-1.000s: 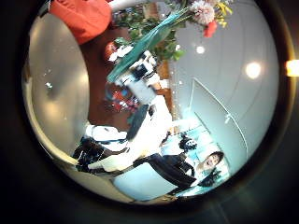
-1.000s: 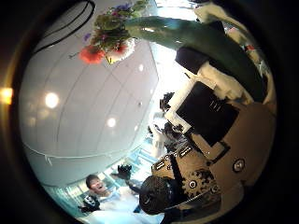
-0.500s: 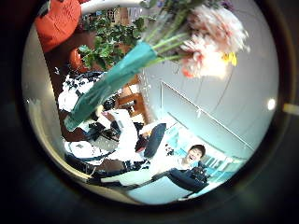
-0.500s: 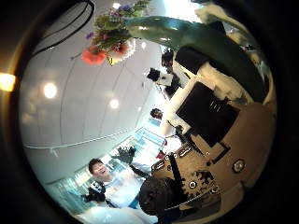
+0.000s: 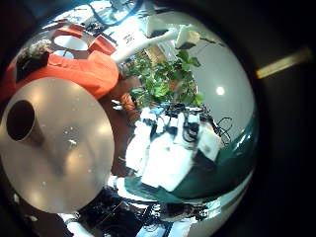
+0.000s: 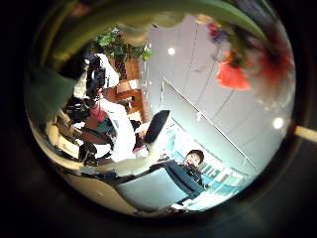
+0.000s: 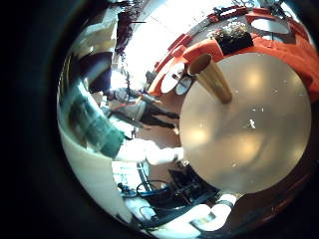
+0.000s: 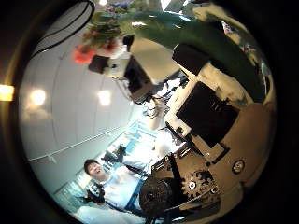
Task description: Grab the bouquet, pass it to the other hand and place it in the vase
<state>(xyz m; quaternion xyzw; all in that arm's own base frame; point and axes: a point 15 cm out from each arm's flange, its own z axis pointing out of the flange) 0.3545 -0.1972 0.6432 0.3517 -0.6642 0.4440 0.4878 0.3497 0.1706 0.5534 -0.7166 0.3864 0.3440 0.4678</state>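
- Left little-finger palm view: your left hand (image 5: pixel 173 148) faces the right hand's fingers closely; the vase (image 5: pixel 25 120) stands well away on the round table (image 5: pixel 74 148).
- Left thumb view: the bouquet (image 6: pixel 233 64) sits close against this palm; grip unclear.
- Right little-finger view: vase empty, so placing remains.
- Right thumb view: your right hand (image 8: pixel 215 107) curls round the bouquet's wrap; handover appears underway.

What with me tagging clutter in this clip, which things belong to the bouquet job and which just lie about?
Job:
bouquet, held in the right hand
vase, standing on the table
table

Lying about:
leafy plant
seating beside the table
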